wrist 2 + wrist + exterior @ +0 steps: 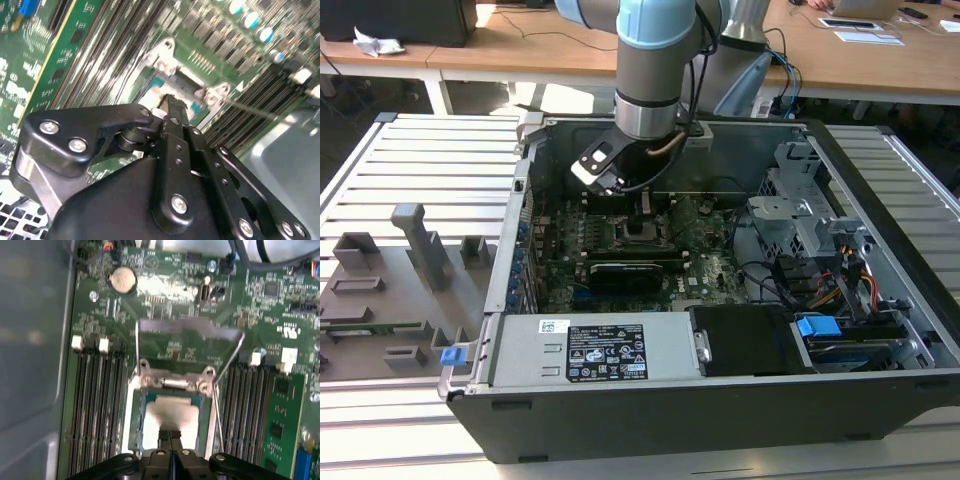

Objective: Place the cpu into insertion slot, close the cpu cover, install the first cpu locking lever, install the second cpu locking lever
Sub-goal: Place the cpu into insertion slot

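Hand (170,436) inside open case (620,420), fingers pressed together, tips over cpu (172,412) lying in slot (150,399). Cover (190,327) raised. Cpu likely light, stiff, fragile; grip edges only.

Arm (655,70) upright, tool (170,434) pointing down — pinched closed

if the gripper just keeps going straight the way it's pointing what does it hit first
Most likely the cpu: in the first wrist view the gripper points straight at its pale metal top, lying in the insertion slot. Depth is unclear; it may already be touching.
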Robot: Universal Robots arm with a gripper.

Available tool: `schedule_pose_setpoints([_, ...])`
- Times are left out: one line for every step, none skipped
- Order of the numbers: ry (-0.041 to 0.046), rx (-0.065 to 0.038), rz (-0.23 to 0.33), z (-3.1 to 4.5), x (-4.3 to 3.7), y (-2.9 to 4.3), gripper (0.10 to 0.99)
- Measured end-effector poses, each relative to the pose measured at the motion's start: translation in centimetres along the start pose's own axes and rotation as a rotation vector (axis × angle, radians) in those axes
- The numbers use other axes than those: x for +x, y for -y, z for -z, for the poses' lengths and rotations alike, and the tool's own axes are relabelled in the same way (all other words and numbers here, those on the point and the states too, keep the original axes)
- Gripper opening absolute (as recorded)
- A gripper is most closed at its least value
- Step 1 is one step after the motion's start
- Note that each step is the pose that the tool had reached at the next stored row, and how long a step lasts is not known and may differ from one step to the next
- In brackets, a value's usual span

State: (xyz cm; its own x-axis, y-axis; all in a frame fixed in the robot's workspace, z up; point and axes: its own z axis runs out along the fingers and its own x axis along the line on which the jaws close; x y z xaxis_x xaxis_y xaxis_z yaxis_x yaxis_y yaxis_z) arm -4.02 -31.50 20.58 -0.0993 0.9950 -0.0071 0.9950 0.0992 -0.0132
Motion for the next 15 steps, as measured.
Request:
schedule_pose_setpoints([-0.0002, 0.002, 0.0, -0.01, -0.04, -0.32, 0.106])
schedule_pose_setpoints([-0.0002, 0.003, 0.0, -0.01, -0.06, -0.58, 0.106])
schedule_pose_setpoints([-0.0003, 0.004, 0.0, -0.01, -0.08, -0.81, 0.106])
schedule_pose_setpoints([-0.0004, 0.004, 0.0, -0.01, -0.11, -1.07, 0.106])
schedule_pose_setpoints([-0.0005, 0.006, 0.0, -0.01, -0.14, -1.41, 0.106])
schedule_pose_setpoints([-0.0008, 0.007, 0.0, 0.0, -0.19, -1.86, 0.106])
schedule_pose_setpoints([-0.0008, 0.008, 0.0, 0.0, -0.22, -2.17, 0.106])
schedule_pose_setpoints([-0.0009, 0.009, 0.0, 0.01, -0.25, -2.4, 0.106])
schedule_pose_setpoints([-0.0009, 0.009, 0.0, 0.01, -0.26, -2.54, 0.106])
schedule_pose_setpoints([-0.0008, 0.009, 0.0, 0.04, -0.27, -2.64, 0.106])
schedule_pose_setpoints([-0.0007, 0.01, 0.0, 0.11, -0.27, -2.69, 0.106])
schedule_pose_setpoints([-0.0006, 0.01, 0.0, 0.27, -0.27, -2.71, 0.106])
schedule_pose_setpoints([-0.0004, 0.01, 0.0, 0.45, -0.28, -2.71, 0.106])
schedule_pose_setpoints([-0.0005, 0.01, 0.0, 0.87, -0.28, -2.71, 0.106])
schedule_pose_setpoints([-0.0004, 0.01, 0.0, 1.25, -0.28, -2.71, 0.106])
